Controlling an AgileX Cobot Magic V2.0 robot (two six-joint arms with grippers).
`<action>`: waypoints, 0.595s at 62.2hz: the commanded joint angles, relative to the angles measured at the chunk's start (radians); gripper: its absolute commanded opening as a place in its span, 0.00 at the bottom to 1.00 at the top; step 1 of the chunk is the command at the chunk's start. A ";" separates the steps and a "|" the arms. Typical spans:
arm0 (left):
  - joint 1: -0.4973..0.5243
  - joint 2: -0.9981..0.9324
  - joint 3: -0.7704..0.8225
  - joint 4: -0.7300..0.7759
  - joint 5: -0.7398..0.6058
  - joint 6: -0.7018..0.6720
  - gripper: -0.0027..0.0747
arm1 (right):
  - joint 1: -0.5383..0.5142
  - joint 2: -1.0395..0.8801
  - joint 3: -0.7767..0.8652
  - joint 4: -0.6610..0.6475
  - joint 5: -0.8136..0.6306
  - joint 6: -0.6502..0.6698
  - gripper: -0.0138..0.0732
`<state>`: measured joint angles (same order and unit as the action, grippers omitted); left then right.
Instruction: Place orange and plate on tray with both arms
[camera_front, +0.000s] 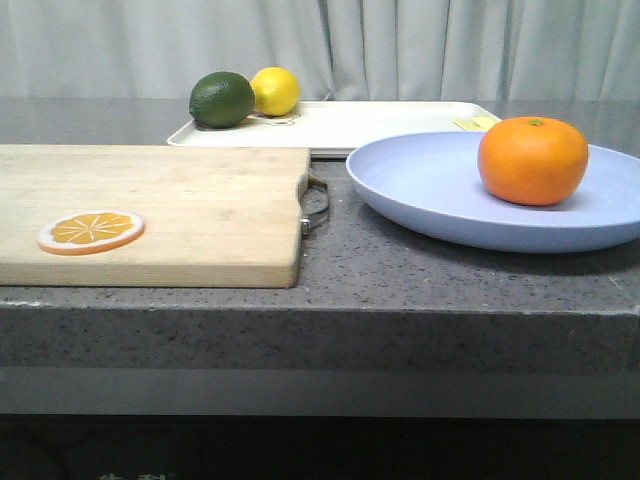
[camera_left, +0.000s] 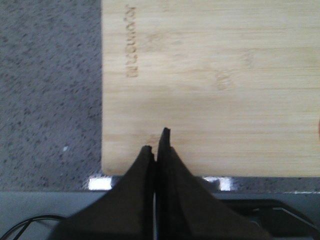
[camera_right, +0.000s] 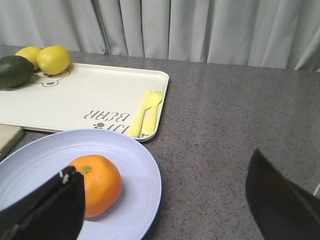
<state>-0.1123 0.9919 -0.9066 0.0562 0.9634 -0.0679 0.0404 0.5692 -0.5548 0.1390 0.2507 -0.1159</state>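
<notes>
Front view: the orange (camera_front: 532, 159) sits in the plate (camera_front: 430, 190), right of centre on it, stem dimple up. The plate rests on the grey speckled desk (camera_front: 330, 270) at the right side, its far rim just in front of the tray (camera_front: 370, 125). The tray lies at the back of the desk. On its left end are a dark green lime (camera_front: 222, 99) and a yellow lemon (camera_front: 275, 91), touching or nearly so. A wooden cutting board (camera_front: 180, 200) takes up the left half of the desk, with an orange slice (camera_front: 91, 232) lying flat toward its front. A metal handle (camera_front: 316, 205) at the board's right edge stands close to the plate's rim. No arm shows in this view.

Left wrist view: left end effector (camera_left: 156, 146) has its fingers pressed together, tips over the edge of the cutting board, holding nothing. Engraved lettering shows on the board; not legible.

Right wrist view: right end effector (camera_right: 165, 200) is spread wide, nothing between the fingers. One finger (camera_right: 47, 207) overlaps the plate and the orange in the picture; whether it touches either I cannot tell. The other finger is over bare desk. The tray carries a printed bear mark and yellow cutlery (camera_right: 146, 112) at the corner nearest the plate. A second lemon (camera_right: 27, 54) shows beside the first.
</notes>
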 joint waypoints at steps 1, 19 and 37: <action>0.043 -0.127 0.074 -0.008 -0.115 -0.008 0.01 | -0.001 0.006 -0.039 0.005 -0.075 -0.006 0.91; 0.061 -0.529 0.370 -0.010 -0.337 -0.008 0.01 | -0.001 0.006 -0.039 0.005 -0.077 -0.006 0.91; 0.061 -0.744 0.465 -0.046 -0.466 -0.008 0.01 | -0.001 0.006 -0.039 0.005 -0.074 -0.006 0.91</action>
<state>-0.0550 0.2766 -0.4271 0.0233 0.6273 -0.0679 0.0404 0.5692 -0.5548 0.1390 0.2507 -0.1159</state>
